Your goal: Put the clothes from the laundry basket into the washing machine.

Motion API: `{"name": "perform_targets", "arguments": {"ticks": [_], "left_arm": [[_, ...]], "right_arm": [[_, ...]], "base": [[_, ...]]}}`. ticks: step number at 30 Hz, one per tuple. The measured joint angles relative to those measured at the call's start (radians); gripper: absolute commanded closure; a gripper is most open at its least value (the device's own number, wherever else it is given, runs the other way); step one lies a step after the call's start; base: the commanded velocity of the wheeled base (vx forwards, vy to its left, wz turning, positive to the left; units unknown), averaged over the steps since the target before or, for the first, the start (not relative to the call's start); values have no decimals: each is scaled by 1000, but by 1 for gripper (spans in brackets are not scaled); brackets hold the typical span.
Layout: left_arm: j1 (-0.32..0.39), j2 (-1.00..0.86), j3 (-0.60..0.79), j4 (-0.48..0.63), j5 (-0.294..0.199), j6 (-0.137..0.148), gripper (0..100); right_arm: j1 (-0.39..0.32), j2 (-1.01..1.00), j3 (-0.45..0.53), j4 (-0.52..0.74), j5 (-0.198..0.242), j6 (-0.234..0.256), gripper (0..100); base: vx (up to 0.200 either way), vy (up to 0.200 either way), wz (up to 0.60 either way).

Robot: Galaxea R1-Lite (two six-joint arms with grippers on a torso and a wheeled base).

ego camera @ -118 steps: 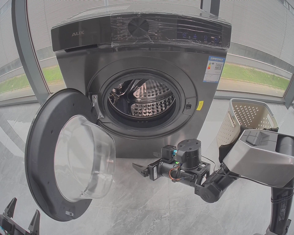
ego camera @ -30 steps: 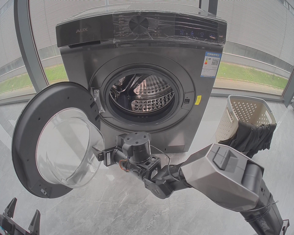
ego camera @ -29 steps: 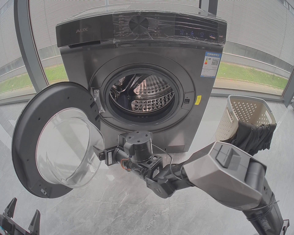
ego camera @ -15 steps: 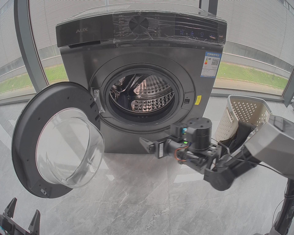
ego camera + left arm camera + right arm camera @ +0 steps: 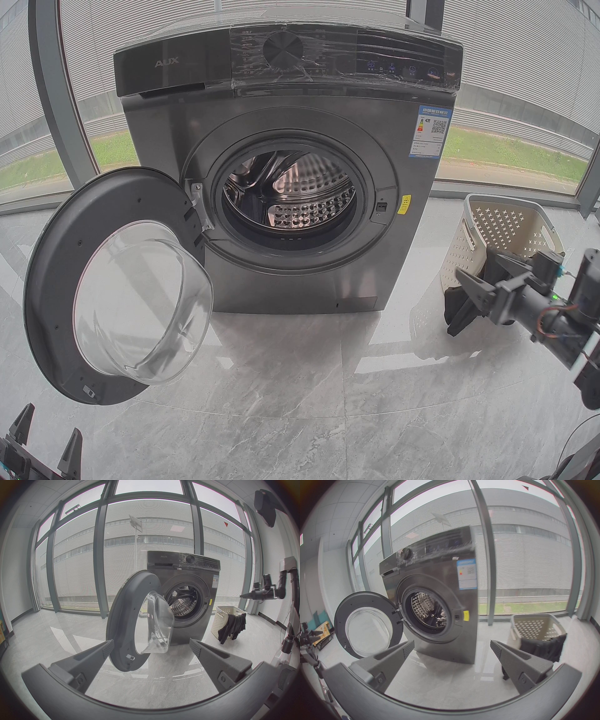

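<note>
Black, soft fabric was my target: the clothes (image 5: 543, 648) hung limp over the near rim of the cream perforated laundry basket (image 5: 537, 617), partly inside it and partly trailing down its outer wall. The basket stood on the floor just beside the washing machine (image 5: 400, 262), on its right. I judged the cloth light and floppy, likely to sag and drag once lifted. The bunched fold on the rim looked like the best place to pinch, since the fabric sat thickest there. I also judged that a trailing end could catch the rim and tip the light basket. My right gripper (image 5: 474, 262) was moving fast, high up and well short of the draped cloth, with its fingers spread wide and nothing between them. My left gripper (image 5: 51, 420) sat low on my left, well apart from everything, its fingers also spread and empty. The grey machine's round door (image 5: 81, 250) stood swung open to the left, exposing the steel drum (image 5: 294, 194). Glossy grey stone tiles (image 5: 300, 387) covered the floor and looked slick to me. Tall windows (image 5: 519, 94) rose behind the machine, with a ribbed building and a strip of grass outside.
</note>
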Motion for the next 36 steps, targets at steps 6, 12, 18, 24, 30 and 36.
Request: {"name": "perform_targets", "arguments": {"ticks": [6,12,18,24,30,36], "left_arm": [[0,0,0,0,0,0,0],[0,0,0,0,0,0,0],[0,0,0,0,0,0,0],[0,0,0,0,0,0,0],[0,0,0,0,0,-1,0],[0,0,0,0,0,-4,0]], "right_arm": [[-86,-304,219,82,13,-10,0],[-147,-605,283,318,21,-18,0],[-196,-905,306,616,27,-20,0],[-268,-1197,314,923,50,-23,0],[-338,-1405,316,1126,16,-20,0],[-362,-1475,316,1141,47,-46,0]], "base": [[0,0,0],[0,0,0],[0,0,0],[0,0,0],[0,0,0],[167,0,0]]}}
